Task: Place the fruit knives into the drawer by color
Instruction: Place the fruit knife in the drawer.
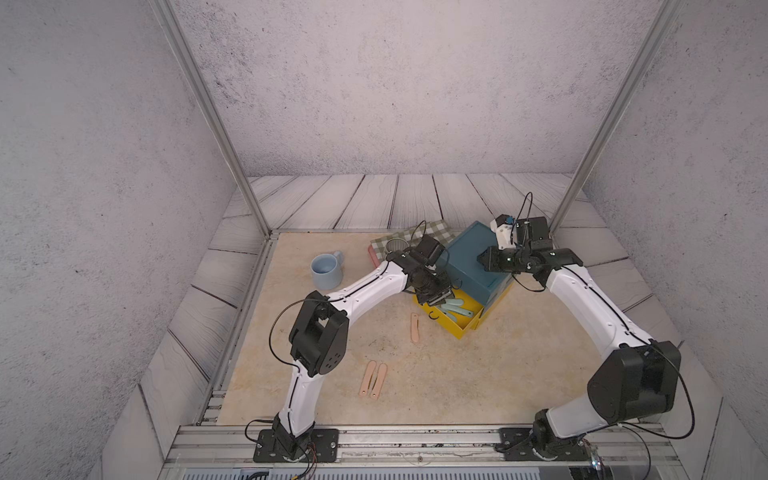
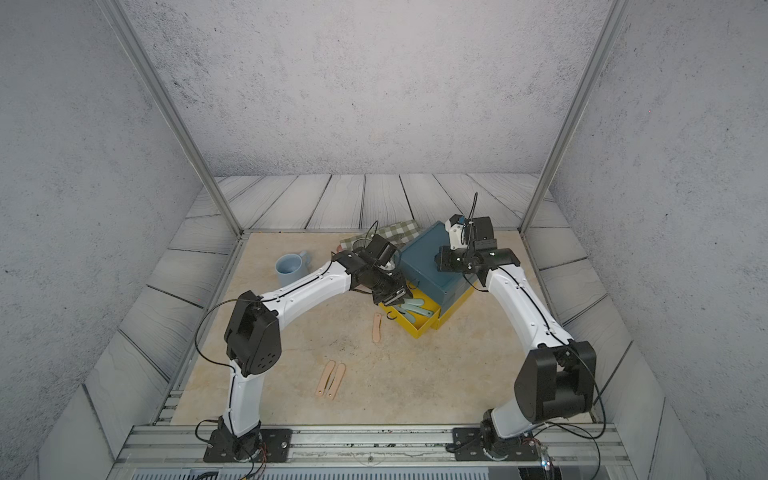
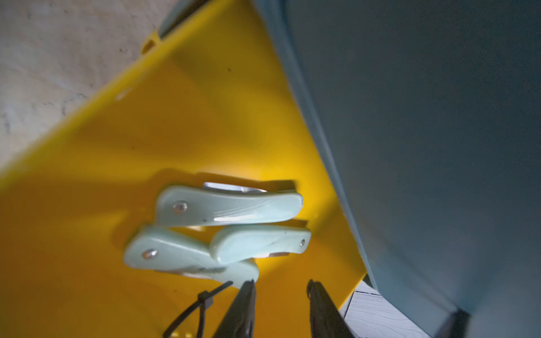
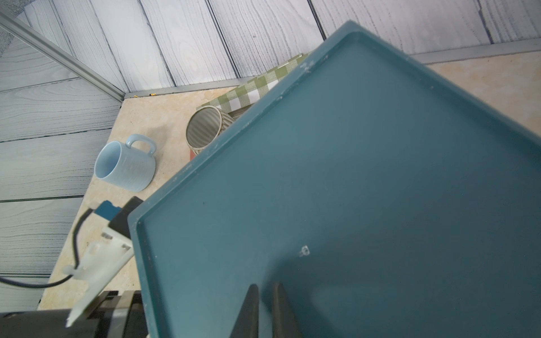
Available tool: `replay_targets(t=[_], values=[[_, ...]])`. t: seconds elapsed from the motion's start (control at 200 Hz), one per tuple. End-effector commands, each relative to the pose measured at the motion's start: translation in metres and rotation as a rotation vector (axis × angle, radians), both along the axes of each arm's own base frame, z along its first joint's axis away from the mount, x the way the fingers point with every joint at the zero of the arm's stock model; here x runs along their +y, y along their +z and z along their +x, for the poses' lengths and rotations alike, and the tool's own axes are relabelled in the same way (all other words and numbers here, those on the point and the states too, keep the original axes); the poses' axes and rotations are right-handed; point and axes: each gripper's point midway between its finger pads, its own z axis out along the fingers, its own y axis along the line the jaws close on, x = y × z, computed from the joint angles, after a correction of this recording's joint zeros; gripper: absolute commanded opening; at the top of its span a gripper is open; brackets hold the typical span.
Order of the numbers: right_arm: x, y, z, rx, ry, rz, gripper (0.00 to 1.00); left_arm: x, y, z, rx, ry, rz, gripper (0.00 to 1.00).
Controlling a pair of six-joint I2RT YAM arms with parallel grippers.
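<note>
Mint-green fruit knives [image 3: 228,207] lie in the open yellow drawer [image 1: 455,330], right of centre, beneath the parted, empty left end effector [image 3: 280,284]; the nearly closed right end effector [image 4: 265,285] sits over the teal chest [image 4: 351,175].

3 mint knives [image 3: 228,206] in open yellow drawer [image 3: 146,131] | 3 peach knives [image 1: 368,377] (folded) outside

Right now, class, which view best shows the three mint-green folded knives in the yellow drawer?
Left wrist: three mint-green folded knives close, rivets visible. Both top views show them tiny; right wrist, none.
</note>
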Motion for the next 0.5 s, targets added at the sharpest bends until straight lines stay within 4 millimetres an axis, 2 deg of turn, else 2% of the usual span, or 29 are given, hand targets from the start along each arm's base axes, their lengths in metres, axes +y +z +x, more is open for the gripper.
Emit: replay_targets(t=[0.0,0.14,0.23,0.305,0.395,0.495], values=[[-0.035,-0.132,-0.099,0.606,-0.033,-0.211,0.13,-0.01,0.069,-0.004,-0.163,-0.065,-0.114,0.32],[-0.035,-0.131,-0.099,0.606,-0.035,-0.214,0.13,0.002,0.097,-0.01,-0.232,-0.069,-0.113,0.26],[-0.035,-0.131,-0.099,0.605,-0.035,-0.213,0.13,0.014,0.107,-0.015,-0.265,-0.071,-0.085,0.18],[-0.035,-0.131,-0.099,0.606,-0.035,-0.211,0.13,0.024,0.102,-0.022,-0.268,-0.077,-0.055,0.1],[-0.035,-0.131,-0.098,0.606,-0.037,-0.211,0.11,0.034,0.085,-0.033,-0.246,-0.08,-0.029,0.0],[-0.034,-0.131,-0.098,0.608,-0.037,-0.207,0.06,0.044,0.059,-0.043,-0.214,-0.065,-0.013,0.0]])
